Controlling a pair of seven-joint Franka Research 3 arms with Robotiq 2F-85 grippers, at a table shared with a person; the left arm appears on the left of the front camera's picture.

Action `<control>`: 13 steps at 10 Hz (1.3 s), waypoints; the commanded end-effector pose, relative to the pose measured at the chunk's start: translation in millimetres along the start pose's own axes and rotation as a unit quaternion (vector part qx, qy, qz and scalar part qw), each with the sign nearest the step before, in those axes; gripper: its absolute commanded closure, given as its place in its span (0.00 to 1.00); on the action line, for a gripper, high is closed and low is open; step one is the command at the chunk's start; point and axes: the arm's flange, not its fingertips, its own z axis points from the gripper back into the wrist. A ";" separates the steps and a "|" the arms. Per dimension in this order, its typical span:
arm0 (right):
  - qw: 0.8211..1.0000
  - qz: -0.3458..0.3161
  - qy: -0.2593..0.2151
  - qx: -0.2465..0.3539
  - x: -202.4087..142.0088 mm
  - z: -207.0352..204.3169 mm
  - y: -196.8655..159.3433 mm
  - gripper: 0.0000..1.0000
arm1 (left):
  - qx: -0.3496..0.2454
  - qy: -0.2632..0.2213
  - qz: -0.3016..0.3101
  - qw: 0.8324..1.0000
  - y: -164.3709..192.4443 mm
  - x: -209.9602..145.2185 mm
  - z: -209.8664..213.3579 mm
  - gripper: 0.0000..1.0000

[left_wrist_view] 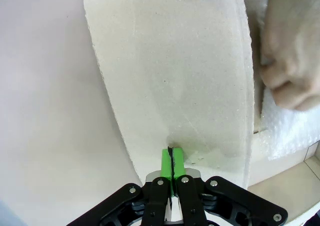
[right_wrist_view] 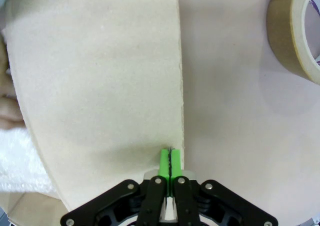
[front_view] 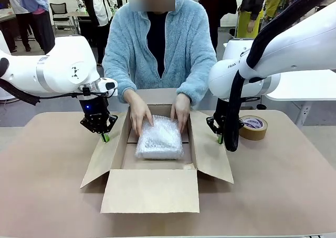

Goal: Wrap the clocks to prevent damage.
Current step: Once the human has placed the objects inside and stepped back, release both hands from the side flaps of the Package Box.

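Both side flaps of the box point(front_view: 152, 196) look pinned open by the left tool point(front_view: 105, 136) and right tool point(front_view: 220, 138), each with pads pressed together at a flap's outer edge, so the person's hands point(front_view: 139, 113) can settle the bubble-wrapped clocks point(front_view: 159, 138) inside the box.

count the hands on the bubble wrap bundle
2. One hand presses the bubble-wrap bundle at its far edge on the robot's left, the other hand on the robot's right, both inside the cardboard box.
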 end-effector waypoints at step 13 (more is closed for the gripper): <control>0.954 0.301 -0.006 -0.002 -66.3 136.1 -65.9 0.99 | -0.086 0.036 -0.293 0.952 55.2 -52.8 140.0 0.99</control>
